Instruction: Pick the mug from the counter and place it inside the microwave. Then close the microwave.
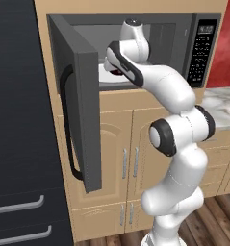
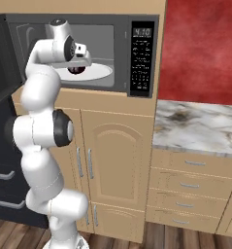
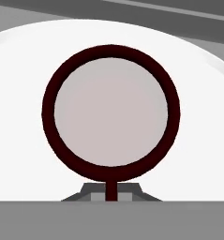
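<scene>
Inside the open dark grey boxy microwave [image 2: 122,29], the gripper [image 2: 78,62] is clamped tight on the handle of the small glossy dark maroon mug [image 3: 111,113], which hangs directly beneath it, upright over the white round plate [image 3: 197,108].

The mug [image 3: 111,75] is glossy dark maroon, smooth like glazed ceramic. The microwave [image 1: 181,38] casing looks matt dark grey. The counter [image 2: 200,126] is polished veined marble. The cabinet doors [image 2: 120,160] are smooth pale wood with metal handles.
</scene>
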